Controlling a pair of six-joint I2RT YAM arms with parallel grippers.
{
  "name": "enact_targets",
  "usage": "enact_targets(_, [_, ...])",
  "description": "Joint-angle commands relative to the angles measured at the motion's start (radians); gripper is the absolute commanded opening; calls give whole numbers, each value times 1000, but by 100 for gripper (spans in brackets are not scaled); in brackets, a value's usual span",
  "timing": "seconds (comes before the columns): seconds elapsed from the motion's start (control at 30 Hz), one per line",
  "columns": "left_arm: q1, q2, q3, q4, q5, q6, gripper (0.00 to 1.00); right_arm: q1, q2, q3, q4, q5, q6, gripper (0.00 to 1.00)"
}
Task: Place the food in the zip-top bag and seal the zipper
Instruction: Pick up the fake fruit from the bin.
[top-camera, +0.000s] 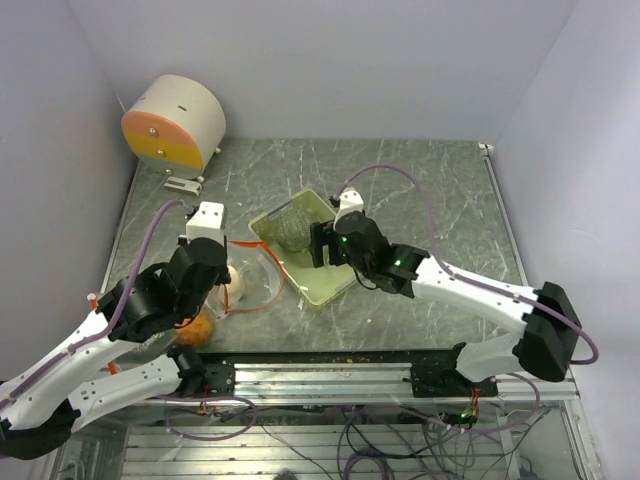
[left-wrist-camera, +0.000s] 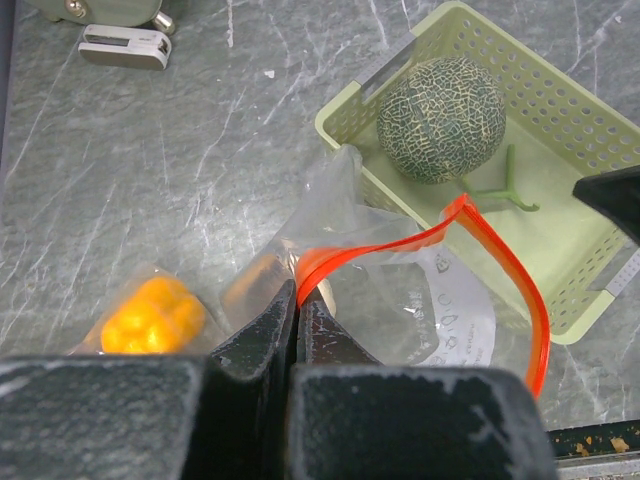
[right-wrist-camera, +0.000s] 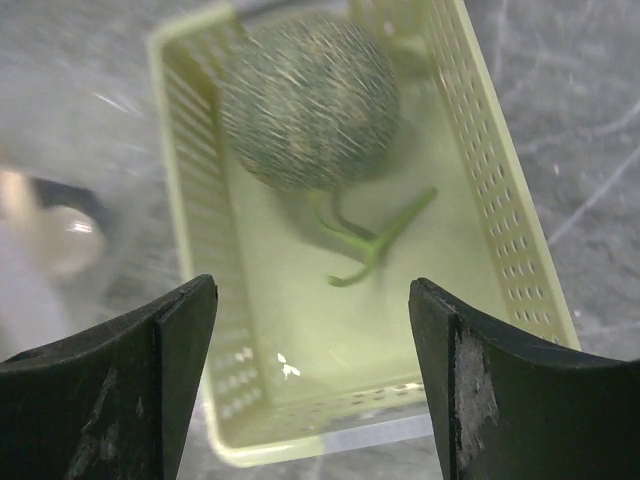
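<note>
1. Left fingers (left-wrist-camera: 270, 335) pressed together, pinching the zip-top bag (left-wrist-camera: 440, 300) at its red zipper rim.
2. Right fingers (right-wrist-camera: 180, 330) spread, hovering over pale green basket (right-wrist-camera: 500, 200).
3. Netted melon (right-wrist-camera: 305, 100) and green sprig (right-wrist-camera: 375, 240) lie in basket; orange bumpy fruit (left-wrist-camera: 150, 315) sits inside bag on counter (left-wrist-camera: 150, 170).

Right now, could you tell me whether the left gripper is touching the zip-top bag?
Touching. The left wrist view shows the left gripper pinched shut on the zip-top bag at its red zipper rim.
</note>
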Motion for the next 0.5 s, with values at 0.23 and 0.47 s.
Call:
enact_targets(0.23, [5,6,11,29,9,15,7,-79,252,-58,250,-196,-58,72])
enact_targets(0.47, [4,1,10,32,13,18,7,-100,384,-25,322,-181,-16,70])
